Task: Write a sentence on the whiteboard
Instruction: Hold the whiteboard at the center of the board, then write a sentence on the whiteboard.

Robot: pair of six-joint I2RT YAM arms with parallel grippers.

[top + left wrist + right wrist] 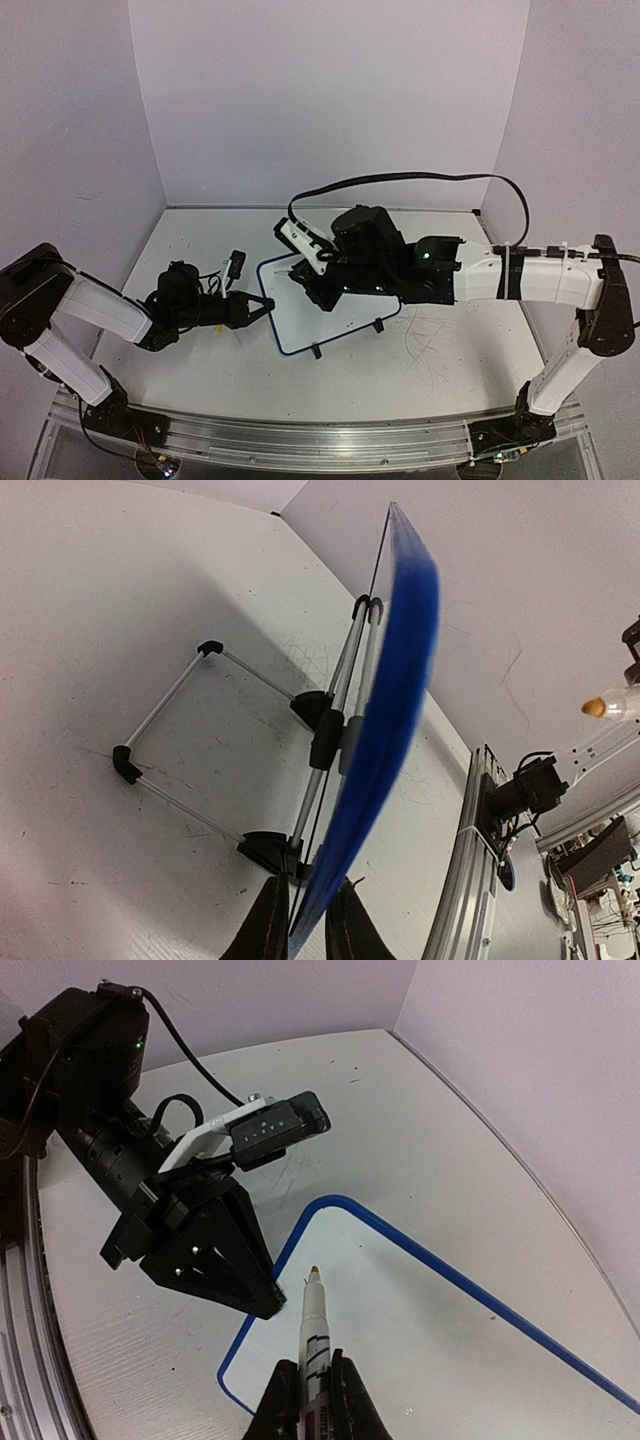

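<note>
Blue-framed whiteboard (430, 1345): it is stood near the middle of the desk (450, 360), propped on silver rod stand feet (125, 764) with black joints; no lettering is seen on the part of its face that shows.
Left end effector (308, 930): its fingers are pressed onto the board's left edge, one on each side, so the frame is pinched there.
Right end effector (312, 1402): it is closed on a marker (315, 1340), held by the barrel with the orange tip aimed at the face just inside the left edge; whether the tip is touching cannot be told.
Sentence: none of it is seen written, so the task is judged to be at its start.
Board handling: it is judged light and stiff, with a slick face, and it is carried only on thin rod feet, so it may be slid or tipped by pen pressure unless steadied.
Where hold is best taken: the frame edge is judged right, clear of the writing area; the face should not be gripped.
Marker handling: it is judged light, rigid and smooth; a hold low on the barrel is favoured so that the tip is not levered sideways.
Risk: a hard press may be answered by the board rocking on its stand.
</note>
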